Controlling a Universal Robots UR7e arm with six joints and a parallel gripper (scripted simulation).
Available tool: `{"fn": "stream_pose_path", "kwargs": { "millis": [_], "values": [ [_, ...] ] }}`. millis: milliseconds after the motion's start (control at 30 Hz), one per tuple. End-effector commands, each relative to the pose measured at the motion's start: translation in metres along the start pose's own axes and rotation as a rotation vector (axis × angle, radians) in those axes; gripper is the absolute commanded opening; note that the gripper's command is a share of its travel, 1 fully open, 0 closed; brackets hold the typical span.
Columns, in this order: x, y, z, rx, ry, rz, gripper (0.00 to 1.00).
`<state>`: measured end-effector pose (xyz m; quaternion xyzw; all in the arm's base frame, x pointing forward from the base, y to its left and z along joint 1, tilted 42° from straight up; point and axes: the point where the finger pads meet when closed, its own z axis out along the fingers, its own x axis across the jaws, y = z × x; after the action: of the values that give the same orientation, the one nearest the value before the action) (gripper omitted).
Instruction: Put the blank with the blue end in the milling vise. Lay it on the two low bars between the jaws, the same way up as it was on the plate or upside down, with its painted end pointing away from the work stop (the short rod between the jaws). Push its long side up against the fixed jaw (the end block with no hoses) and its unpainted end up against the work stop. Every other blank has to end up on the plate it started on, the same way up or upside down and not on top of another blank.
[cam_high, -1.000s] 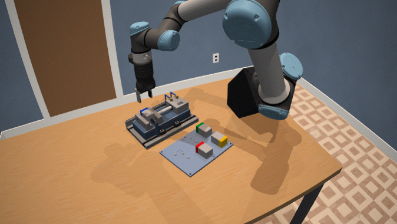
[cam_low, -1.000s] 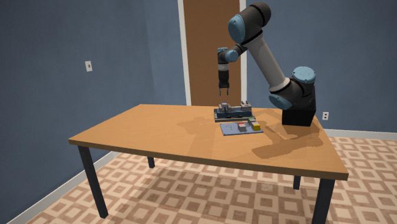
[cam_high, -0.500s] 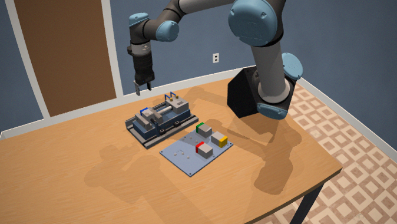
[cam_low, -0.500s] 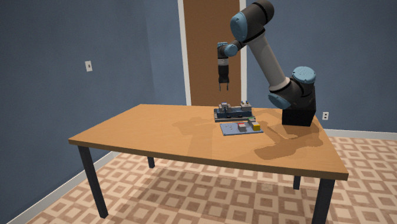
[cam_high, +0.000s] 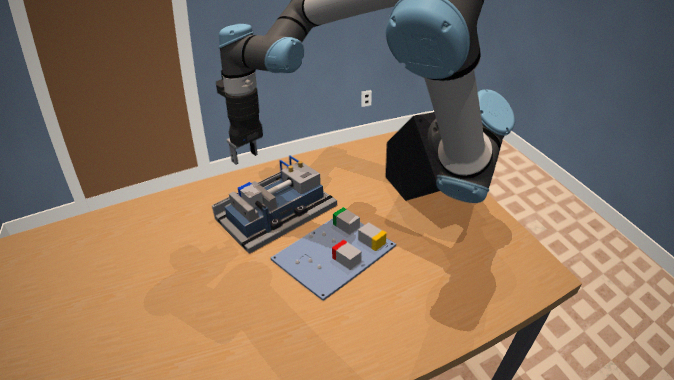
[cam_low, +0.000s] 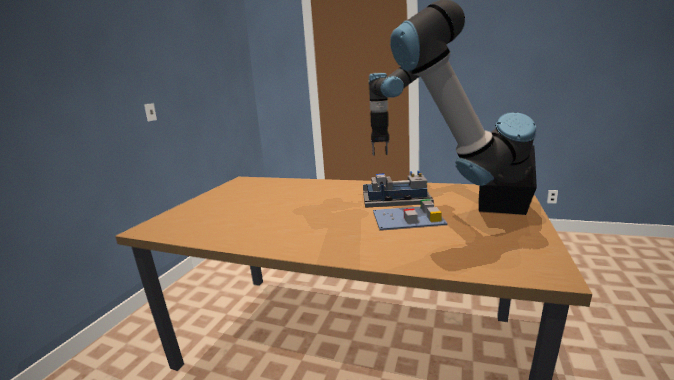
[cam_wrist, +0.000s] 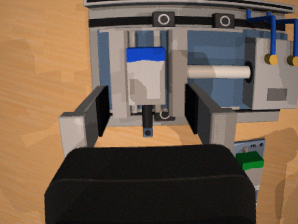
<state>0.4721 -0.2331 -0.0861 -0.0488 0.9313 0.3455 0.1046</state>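
Observation:
The blank with the blue end lies in the milling vise between the jaws. Its blue end points away from the short dark work stop, and its unpainted end sits at that rod. It also shows in the top view. My gripper hangs high above the vise, fingers wide open and empty. In the wrist view the gripper straddles the blank from well above. It also shows in the exterior view.
The grey plate in front of the vise holds a green-ended blank, a yellow-ended blank and a red-ended blank, each apart. The jaw block with blue hoses is at the vise's far end. The arm's black base stands to the right.

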Motion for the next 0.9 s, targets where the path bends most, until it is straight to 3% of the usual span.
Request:
{"fn": "stream_pose_path", "kwargs": {
  "millis": [0,867],
  "values": [
    [-0.0003,-0.0004,0.0011,0.001,-0.001,0.0,1.0],
    [-0.0003,-0.0004,0.0066,0.001,-0.001,0.0,1.0]
  ]
}}
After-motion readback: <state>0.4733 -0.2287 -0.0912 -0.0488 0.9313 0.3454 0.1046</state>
